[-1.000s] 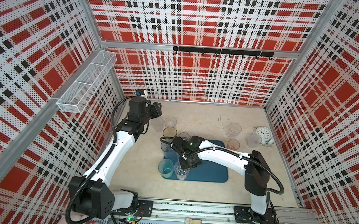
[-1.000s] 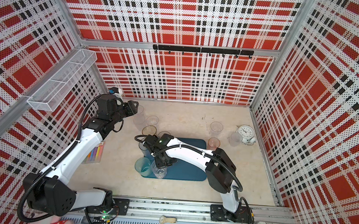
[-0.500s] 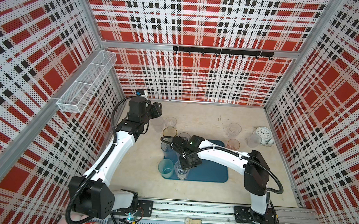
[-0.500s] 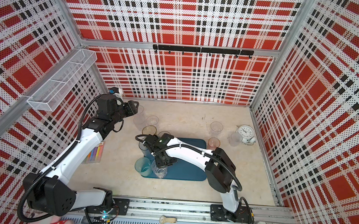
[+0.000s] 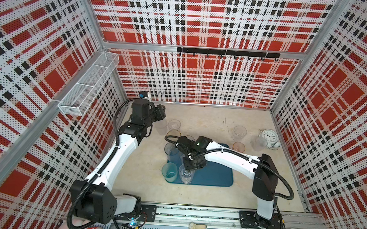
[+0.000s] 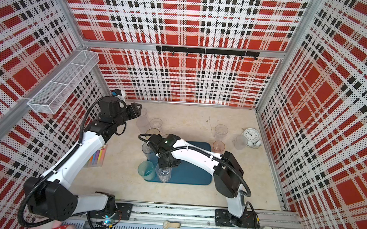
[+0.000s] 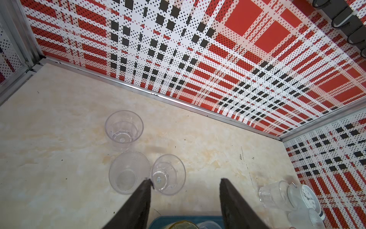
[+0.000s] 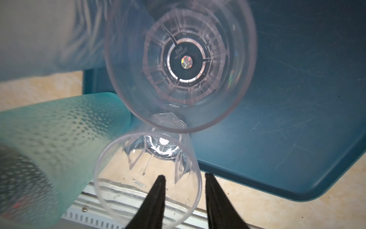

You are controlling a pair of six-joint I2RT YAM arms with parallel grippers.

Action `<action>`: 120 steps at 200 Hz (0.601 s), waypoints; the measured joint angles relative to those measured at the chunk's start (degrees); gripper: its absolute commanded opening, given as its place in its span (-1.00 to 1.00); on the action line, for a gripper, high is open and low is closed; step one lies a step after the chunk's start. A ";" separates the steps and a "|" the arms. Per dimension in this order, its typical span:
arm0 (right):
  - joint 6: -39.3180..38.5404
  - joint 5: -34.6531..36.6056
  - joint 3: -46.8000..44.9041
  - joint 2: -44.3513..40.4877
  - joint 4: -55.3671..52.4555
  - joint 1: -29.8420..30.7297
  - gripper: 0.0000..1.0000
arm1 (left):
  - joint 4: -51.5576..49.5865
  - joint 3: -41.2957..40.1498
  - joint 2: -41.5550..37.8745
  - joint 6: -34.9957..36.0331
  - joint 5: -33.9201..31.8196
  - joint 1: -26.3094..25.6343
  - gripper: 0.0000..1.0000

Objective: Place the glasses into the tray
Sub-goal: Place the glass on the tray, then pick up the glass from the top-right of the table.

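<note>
The teal-blue tray [image 5: 213, 176] [image 6: 191, 175] lies mid-table. At its front left corner stand a clear faceted glass [image 5: 186, 175] [image 8: 118, 178], a teal glass [image 5: 169, 172] [image 8: 59, 138] and a tall grey-blue glass [image 5: 171, 150]. My right gripper [image 5: 188, 167] [image 8: 184, 175] hangs over the clear glass, open, one finger inside its rim and one outside. Another clear glass [image 8: 180, 65] stands on the tray just beyond. My left gripper [image 5: 161, 115] [image 7: 185, 180] is open and empty above three clear glasses [image 7: 168, 174] at the back left.
An amber glass [image 5: 173, 133] stands behind the tray. At the back right are a clear glass [image 5: 240, 132], a pink glass [image 5: 239, 147], a frosted glass [image 5: 259, 143] and a white clock [image 5: 269, 136]. A wire basket [image 5: 87, 86] hangs on the left wall. A pack of coloured sticks [image 6: 96, 157] lies under the left arm.
My right gripper's jaws have parted from the clear glass's rim, which they pinched a second ago. The left arm has not moved.
</note>
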 measured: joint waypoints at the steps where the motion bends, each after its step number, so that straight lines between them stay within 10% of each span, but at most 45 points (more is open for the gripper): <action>1: 0.00 0.00 0.04 -0.11 0.02 -0.09 -0.12 | 0.02 0.00 0.00 0.02 0.00 0.02 0.19; 120: -8.09 0.11 -7.13 -14.62 13.05 -32.57 -0.05 | 0.02 0.68 10.75 -1.38 -6.47 8.46 0.29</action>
